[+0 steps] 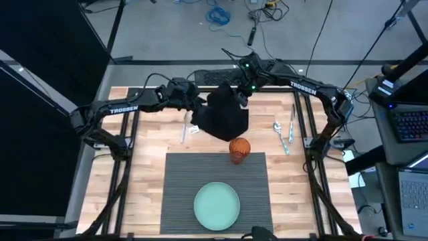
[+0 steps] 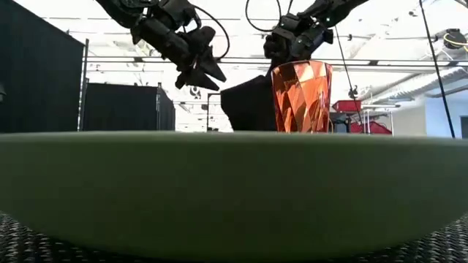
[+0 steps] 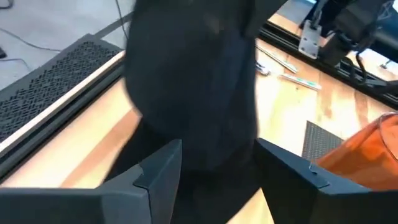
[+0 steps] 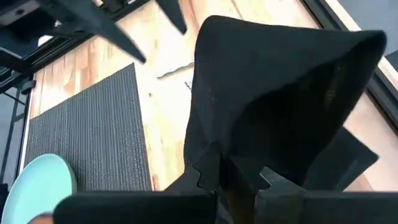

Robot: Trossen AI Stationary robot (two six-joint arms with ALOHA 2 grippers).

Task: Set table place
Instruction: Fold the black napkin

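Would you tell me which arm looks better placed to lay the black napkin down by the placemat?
Probably right: its gripper is pinching the napkin, while the left gripper hangs open beside it.

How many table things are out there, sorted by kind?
Placemat: 1
Plate: 1
Orange glass: 1
Black napkin: 1, held up by the right hand
Cutlery: 3 (one left of the napkin, spoon and another piece on the right)
Total: 7

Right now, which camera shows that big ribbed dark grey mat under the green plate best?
The high view: the ribbed dark grey rectangular placemat shows whole there, under the pale green round plate. The right wrist view shows one ribbed stretch, the left wrist view a corner, and the low view only slivers beneath the plate.
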